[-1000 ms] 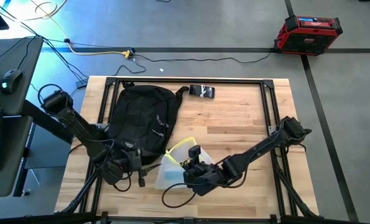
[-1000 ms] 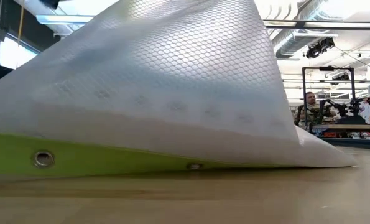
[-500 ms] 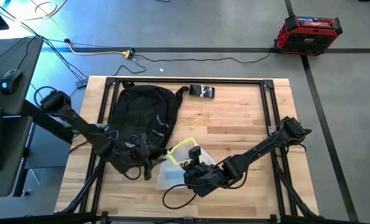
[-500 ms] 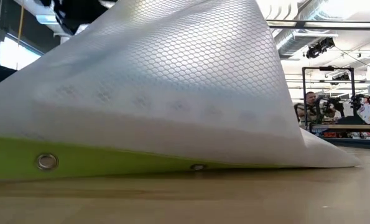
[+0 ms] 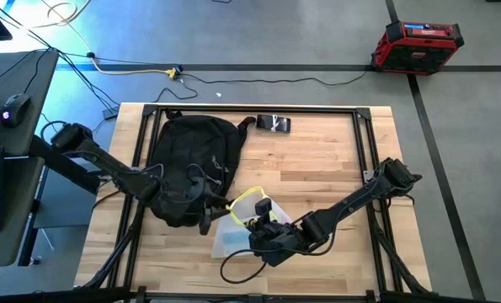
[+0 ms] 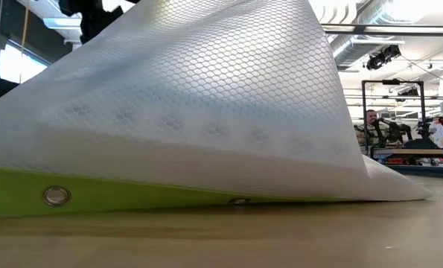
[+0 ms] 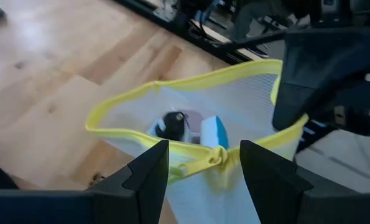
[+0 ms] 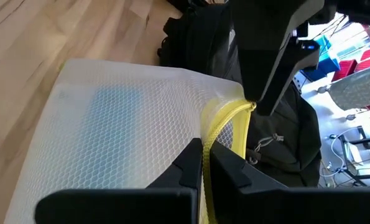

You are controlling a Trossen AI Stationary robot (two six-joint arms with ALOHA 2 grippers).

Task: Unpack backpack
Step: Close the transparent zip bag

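High view shows the right gripper (image 5: 252, 220) clamped on a mesh pouch's (image 5: 231, 236) yellow rim beside the backpack (image 5: 191, 160), while the left gripper (image 5: 206, 220) gapes empty, ready to reach inside

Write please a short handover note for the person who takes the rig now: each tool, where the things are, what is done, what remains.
Right tool: shut on the yellow rim of the white mesh pouch, at the table's near middle.
Left tool: open, at the pouch's yellow rim, gripping nothing.
Backpack: flat on the table's left half, beside the pouch.
Small black device: at the table's far edge.
Done: pouch is out of the backpack.
Left: the pouch holds a dark item and a blue one; whether more is inside the backpack cannot be seen.
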